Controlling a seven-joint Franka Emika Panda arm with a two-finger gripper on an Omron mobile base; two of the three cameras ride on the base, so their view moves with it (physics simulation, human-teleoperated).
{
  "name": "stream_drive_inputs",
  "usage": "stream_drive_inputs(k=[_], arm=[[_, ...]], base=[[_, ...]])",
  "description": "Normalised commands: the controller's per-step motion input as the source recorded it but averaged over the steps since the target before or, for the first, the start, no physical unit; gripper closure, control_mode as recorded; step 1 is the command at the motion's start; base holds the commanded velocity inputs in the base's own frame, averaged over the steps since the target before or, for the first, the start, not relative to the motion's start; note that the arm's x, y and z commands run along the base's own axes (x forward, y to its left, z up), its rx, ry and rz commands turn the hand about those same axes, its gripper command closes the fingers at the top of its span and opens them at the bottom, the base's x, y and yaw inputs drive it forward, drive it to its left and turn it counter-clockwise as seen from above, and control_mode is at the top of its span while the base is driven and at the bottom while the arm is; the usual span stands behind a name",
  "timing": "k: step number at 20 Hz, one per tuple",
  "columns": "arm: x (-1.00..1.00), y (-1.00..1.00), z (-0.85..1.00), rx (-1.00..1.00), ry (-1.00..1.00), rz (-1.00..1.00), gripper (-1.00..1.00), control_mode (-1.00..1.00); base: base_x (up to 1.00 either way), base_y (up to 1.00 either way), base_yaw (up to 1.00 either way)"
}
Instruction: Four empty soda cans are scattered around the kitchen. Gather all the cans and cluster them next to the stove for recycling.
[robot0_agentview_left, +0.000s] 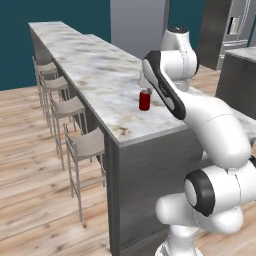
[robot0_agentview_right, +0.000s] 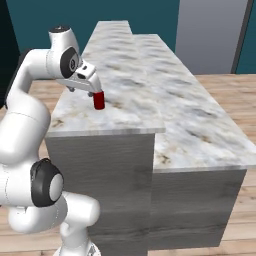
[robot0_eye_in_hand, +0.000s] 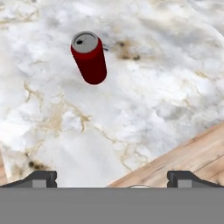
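One red soda can (robot0_agentview_left: 144, 100) with a silvery top stands upright on the marble island counter (robot0_agentview_left: 95, 75), close to its near corner. In the right base view my gripper (robot0_agentview_right: 93, 88) hangs just above and a little left of the can (robot0_agentview_right: 99, 101), apart from it. In the hand view the can (robot0_eye_in_hand: 89, 59) sits in the upper left, ahead of the gripper (robot0_eye_in_hand: 112, 179), whose fingertips (robot0_eye_in_hand: 41, 178) stand wide apart, open, with nothing between them. The stove is out of view.
Several bar stools (robot0_agentview_left: 85, 145) line the island's left side. The counter edge (robot0_eye_in_hand: 175, 144) runs close under the hand, with wood floor beyond it. A lower marble level (robot0_agentview_right: 200, 130) extends on the right. A dark counter (robot0_agentview_left: 240, 75) stands at the back right.
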Motion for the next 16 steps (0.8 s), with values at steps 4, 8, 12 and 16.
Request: stream_drive_inputs(k=[4,8,12,16], arm=[[0.21,0.00,-0.10,0.00,0.01,0.00,-1.00,-1.00],[0.23,0.00,-0.10,0.00,0.01,0.00,-1.00,-1.00],[0.21,0.00,-0.10,0.00,0.00,0.00,-1.00,-1.00],[0.20,0.00,-0.06,0.00,0.00,0.00,-1.00,-1.00]], base=[[0.00,0.00,0.00],[0.00,0.00,0.00],[0.00,0.00,0.00],[0.00,0.00,0.00]])
